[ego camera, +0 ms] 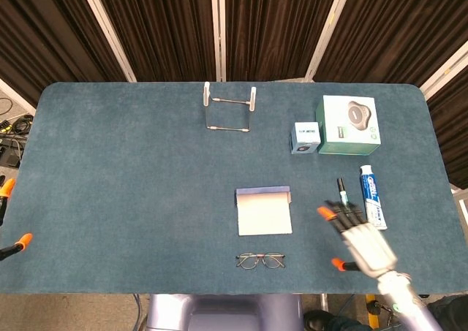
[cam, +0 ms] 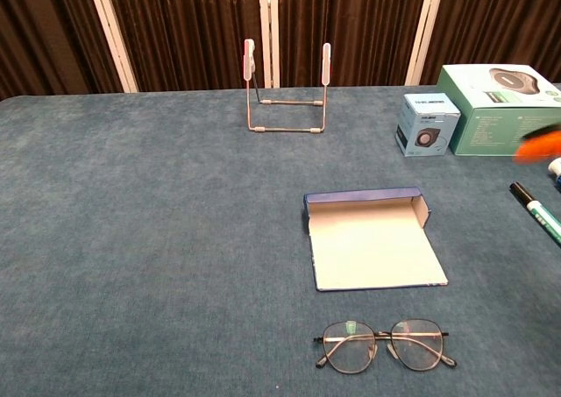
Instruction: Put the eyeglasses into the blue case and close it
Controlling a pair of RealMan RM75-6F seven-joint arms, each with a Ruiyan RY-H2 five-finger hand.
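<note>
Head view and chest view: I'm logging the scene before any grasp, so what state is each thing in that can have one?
Case: open, lid flat on the table, empty.
Glasses: temples folded, on the table in front of the case, untouched.
Marker: capped, lying flat.
Toothpaste: capped, lying flat.
Right robot hand: fingers apart, holding nothing, right of the case.
Left robot hand: only orange tips show at the left edge; state unclear.
</note>
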